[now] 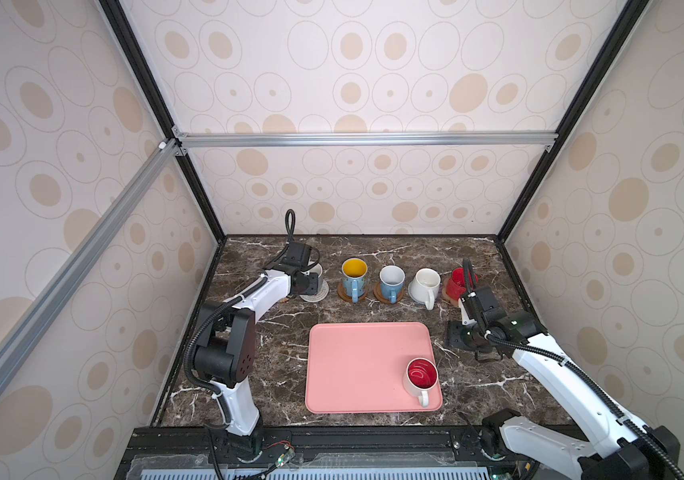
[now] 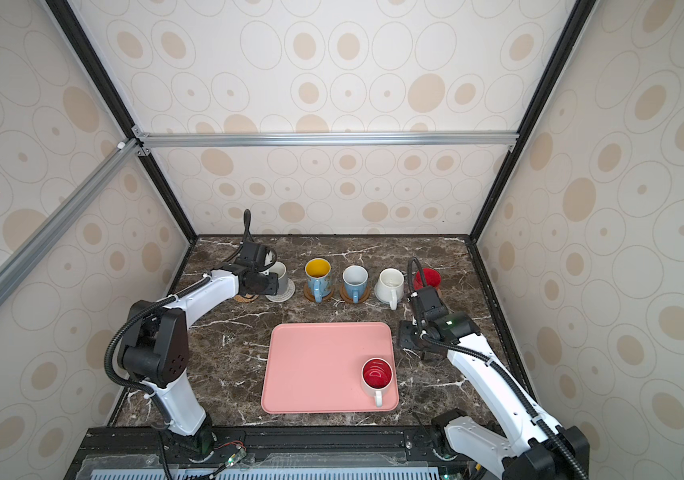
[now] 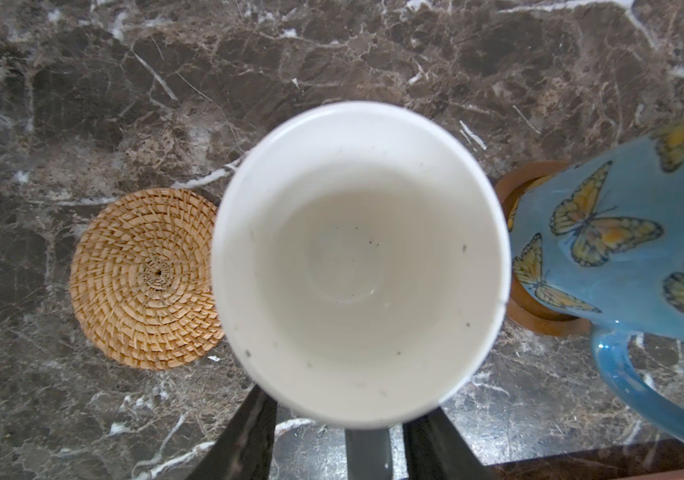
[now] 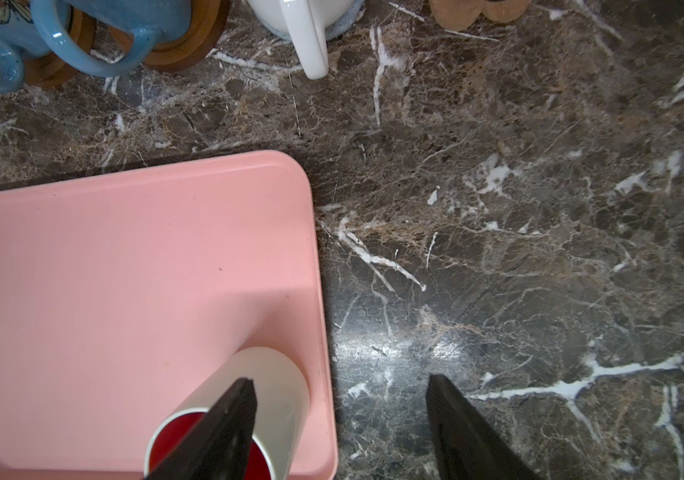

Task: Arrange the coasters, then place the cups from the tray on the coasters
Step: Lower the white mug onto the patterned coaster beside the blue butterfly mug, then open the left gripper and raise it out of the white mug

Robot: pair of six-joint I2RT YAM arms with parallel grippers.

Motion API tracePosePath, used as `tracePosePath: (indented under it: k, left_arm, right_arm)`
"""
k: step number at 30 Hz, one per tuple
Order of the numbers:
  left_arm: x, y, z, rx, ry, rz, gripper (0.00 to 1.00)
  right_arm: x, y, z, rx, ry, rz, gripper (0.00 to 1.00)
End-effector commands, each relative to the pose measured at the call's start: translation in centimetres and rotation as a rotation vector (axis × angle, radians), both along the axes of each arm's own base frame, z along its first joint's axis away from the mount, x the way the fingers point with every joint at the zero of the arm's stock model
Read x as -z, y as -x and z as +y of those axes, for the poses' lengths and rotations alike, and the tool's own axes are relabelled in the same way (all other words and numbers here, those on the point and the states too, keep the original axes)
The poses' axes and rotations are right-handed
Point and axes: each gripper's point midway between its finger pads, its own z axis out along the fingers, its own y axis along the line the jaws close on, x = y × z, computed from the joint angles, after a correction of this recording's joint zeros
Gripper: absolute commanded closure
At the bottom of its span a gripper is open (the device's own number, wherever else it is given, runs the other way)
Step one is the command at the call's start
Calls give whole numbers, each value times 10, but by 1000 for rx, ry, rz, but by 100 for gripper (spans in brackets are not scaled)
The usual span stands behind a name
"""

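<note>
In both top views the pink tray (image 1: 353, 365) holds one cup, the white mug with red inside (image 1: 421, 376), at its near right corner. Beyond the tray's far edge stands the row of filled coasters. At the end past the tray's far left corner, your left gripper (image 1: 309, 284) sits at the grey mug (image 1: 316, 272) on the cream coaster (image 1: 318, 296). The rattan coaster (image 2: 244, 297) just outside it lies bare.

In the left wrist view the fingers (image 3: 249, 436) stand apart, straddling the grey mug's handle (image 3: 367, 453) with daylight on one side. Pull back crooked and a finger may hook that handle, dragging the mug off its mat or into the butterfly mug (image 3: 623, 249) close beside it. The grey mug's rim overlaps the rattan coaster here, so I judge the last spot tight.

In the right wrist view your right gripper (image 4: 340, 378) hangs spread and empty off the tray's right edge, one finger (image 4: 224, 428) above the last mug's rim. Drop straight down and you likely strike the rim and tip it over the low lip.
</note>
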Motion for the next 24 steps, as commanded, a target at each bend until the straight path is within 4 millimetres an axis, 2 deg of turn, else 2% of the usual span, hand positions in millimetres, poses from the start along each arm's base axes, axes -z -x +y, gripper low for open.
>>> tracePosePath:
  k: [1,9,16,24]
  left_arm:
    - [-11,4,10,-1,-36,-14,51]
    - [-17,9,17,-13,-67,-19,51]
    - [-24,9,12,-2,-33,-31,51]
    - [-53,21,-7,9,50,-79,51]
  right_arm:
    - [3,2,-2,16,2,13,31]
    - [5,3,-3,16,4,15,31]
    - [6,4,-2,16,1,15,31]
    - [6,4,-8,27,24,8,31]
